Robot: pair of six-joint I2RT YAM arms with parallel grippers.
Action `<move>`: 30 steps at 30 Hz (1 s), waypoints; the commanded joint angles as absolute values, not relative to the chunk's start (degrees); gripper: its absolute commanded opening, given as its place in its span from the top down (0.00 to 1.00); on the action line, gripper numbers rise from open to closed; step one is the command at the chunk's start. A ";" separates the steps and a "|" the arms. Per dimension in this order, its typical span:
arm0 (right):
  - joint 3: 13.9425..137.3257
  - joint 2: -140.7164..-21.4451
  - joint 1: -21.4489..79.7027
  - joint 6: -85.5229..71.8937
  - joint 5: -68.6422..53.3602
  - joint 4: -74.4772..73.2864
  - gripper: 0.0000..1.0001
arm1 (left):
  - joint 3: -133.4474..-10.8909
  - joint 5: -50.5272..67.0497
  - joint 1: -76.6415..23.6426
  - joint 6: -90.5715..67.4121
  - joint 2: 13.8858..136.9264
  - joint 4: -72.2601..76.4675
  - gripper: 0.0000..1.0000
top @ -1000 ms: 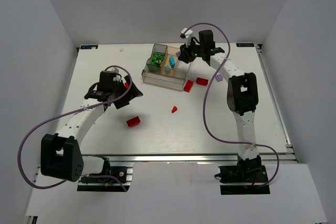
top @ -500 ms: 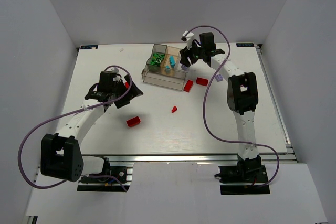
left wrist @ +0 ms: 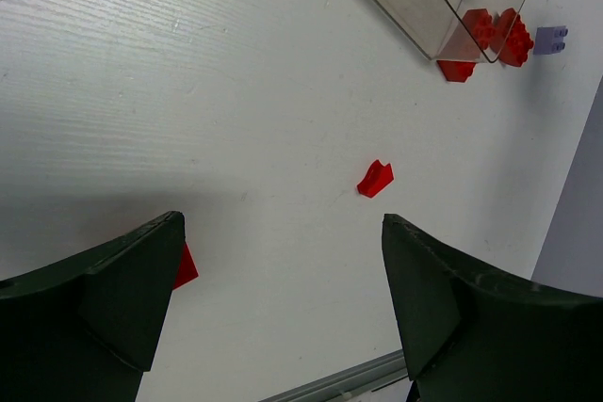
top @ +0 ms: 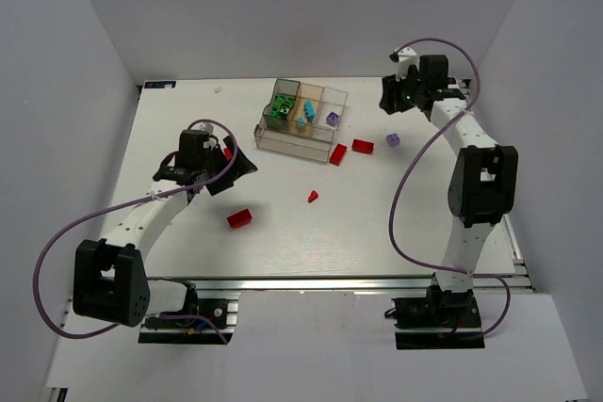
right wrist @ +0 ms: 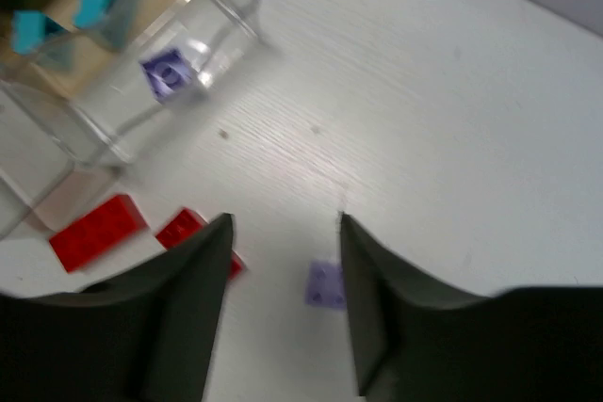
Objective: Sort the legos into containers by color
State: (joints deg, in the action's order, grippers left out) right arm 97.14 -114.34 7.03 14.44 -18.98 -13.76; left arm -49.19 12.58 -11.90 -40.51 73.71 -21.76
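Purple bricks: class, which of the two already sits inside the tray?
The purple brick in the tray's far right compartment; the other purple brick lies loose on the table, right of the red bricks.

Far middle: the clear tray (top: 294, 141) stands here; its upright walls bar any low sideways pass.
Right of tray: a corner red brick (top: 337, 154) lies against or just beside the near right corner, with a flat red brick (top: 363, 146) next to it and a pale purple brick (top: 393, 139) further right; only narrow lanes between them.
Near middle: a small red piece (top: 313, 197) and a near red brick (top: 239, 218) lie well apart, with bare table (top: 358, 242) all round.
Left side: the left arm (top: 141, 223) slants across; the left gripper (left wrist: 281, 228) hangs wide-jawed over bare table.
Right side: the right arm (top: 476, 185) runs along the edge; the right gripper (right wrist: 285, 223) has its jaws parted, and the pale purple brick shows through the gap.
Edges: grey walls (top: 75, 91) close the left, back and right.
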 commanded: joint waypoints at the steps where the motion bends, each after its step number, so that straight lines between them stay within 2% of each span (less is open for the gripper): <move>1: 93.17 -113.38 5.36 16.16 -14.69 -19.41 0.41 | -49.92 13.27 -12.22 -40.08 73.47 -19.95 0.05; 3: 92.81 -114.77 4.48 18.09 -13.46 -20.82 0.33 | -50.53 13.45 -12.22 -39.82 74.18 -20.13 0.05; 5: 92.90 -116.27 4.04 18.98 -12.75 -22.23 0.31 | -51.50 13.71 -12.22 -39.47 75.23 -20.30 0.05; 19: 96.59 -124.89 3.78 23.29 -10.28 -24.52 0.32 | -52.03 13.71 -12.22 -39.99 75.85 -20.57 0.05; 23: 96.42 -125.33 4.04 23.73 -10.28 -24.00 0.44 | -51.68 13.36 -12.22 -40.17 75.41 -20.83 0.06; 24: 96.33 -125.42 4.13 24.08 -10.37 -23.82 0.50 | -51.51 13.36 -12.22 -40.17 75.41 -20.83 0.05; 29: 95.63 -124.46 4.13 25.49 -11.60 -22.33 0.69 | -50.98 13.10 -12.22 -40.34 74.71 -20.65 0.05; 30: 95.63 -123.93 4.13 25.92 -12.82 -22.24 0.75 | -50.89 13.01 -12.22 -40.25 74.53 -20.83 0.05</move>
State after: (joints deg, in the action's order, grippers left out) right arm 94.28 -124.99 3.92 24.23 -10.81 -23.83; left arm -50.41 12.95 -11.90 -40.32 76.79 -20.97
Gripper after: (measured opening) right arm 0.425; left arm 0.945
